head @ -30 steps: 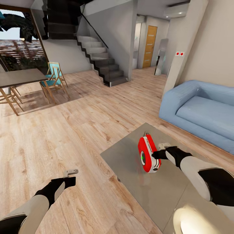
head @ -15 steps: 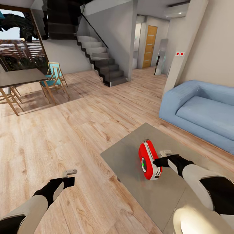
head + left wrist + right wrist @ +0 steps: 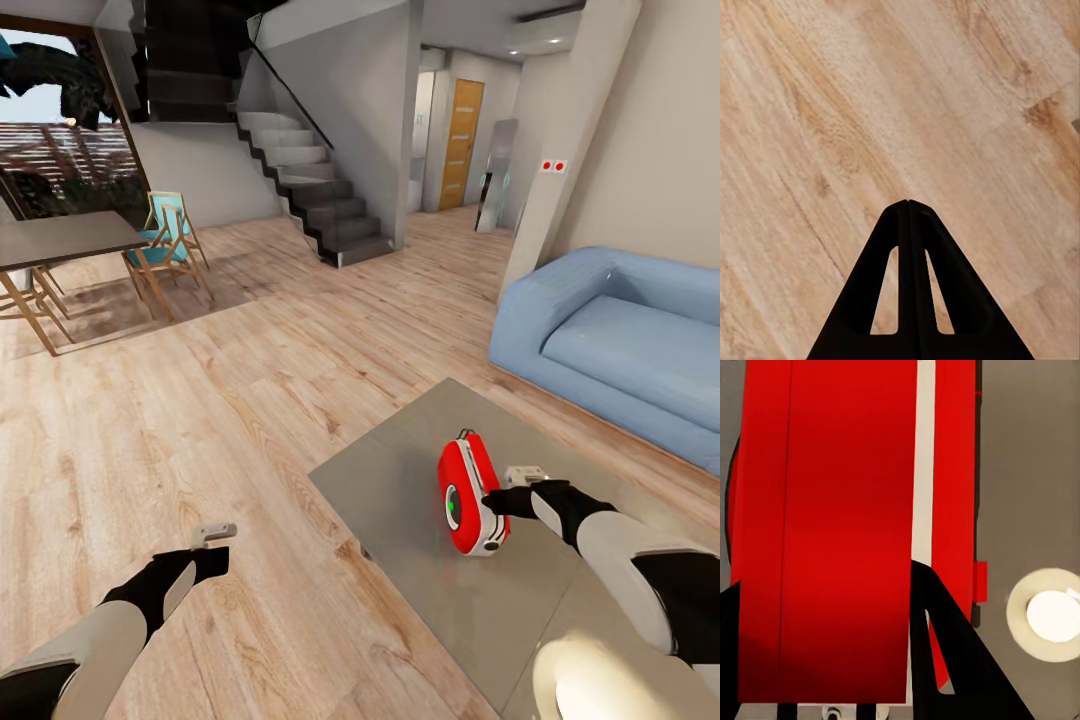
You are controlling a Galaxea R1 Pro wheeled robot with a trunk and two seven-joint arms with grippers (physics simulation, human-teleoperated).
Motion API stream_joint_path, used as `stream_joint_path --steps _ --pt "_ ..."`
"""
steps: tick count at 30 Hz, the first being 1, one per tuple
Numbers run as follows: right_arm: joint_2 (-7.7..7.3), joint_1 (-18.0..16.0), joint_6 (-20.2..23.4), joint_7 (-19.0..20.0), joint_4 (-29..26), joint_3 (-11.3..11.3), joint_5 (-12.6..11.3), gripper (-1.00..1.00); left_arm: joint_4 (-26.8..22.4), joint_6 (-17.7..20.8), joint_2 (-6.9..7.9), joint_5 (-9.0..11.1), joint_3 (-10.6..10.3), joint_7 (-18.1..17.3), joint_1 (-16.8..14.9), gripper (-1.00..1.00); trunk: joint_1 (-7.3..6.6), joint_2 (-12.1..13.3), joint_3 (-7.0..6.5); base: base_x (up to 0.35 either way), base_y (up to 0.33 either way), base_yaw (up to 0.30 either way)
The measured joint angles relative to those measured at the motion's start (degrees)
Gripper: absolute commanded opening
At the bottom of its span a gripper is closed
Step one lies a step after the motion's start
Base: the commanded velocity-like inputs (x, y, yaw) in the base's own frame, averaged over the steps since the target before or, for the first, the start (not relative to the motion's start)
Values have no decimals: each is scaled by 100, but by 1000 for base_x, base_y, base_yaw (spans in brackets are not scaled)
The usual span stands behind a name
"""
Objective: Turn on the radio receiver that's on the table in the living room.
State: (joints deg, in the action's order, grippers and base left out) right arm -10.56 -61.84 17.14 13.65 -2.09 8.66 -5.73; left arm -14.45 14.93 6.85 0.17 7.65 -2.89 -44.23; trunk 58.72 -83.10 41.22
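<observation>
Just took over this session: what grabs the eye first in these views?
The bright red radio receiver is held up above the glossy grey table, between the right gripper's fingers. In the right wrist view the red body is seen close up. A light-blue sofa sits beyond the table, and the left gripper hangs shut over the wood floor.

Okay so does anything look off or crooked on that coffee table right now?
Yes: the radio receiver is held up above the table rather than sitting on it. The right gripper holds it between its fingers; the right wrist view shows a finger right up against the red casing. Nothing looks spilled or broken.
</observation>
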Motion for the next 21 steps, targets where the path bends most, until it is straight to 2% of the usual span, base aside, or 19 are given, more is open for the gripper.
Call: stream_joint_path --steps 21 --pt "5 -5 -3 -6 9 -16 21 -100 5 0 0 -3 0 1 3 -100 0 0 0 0 0 0"
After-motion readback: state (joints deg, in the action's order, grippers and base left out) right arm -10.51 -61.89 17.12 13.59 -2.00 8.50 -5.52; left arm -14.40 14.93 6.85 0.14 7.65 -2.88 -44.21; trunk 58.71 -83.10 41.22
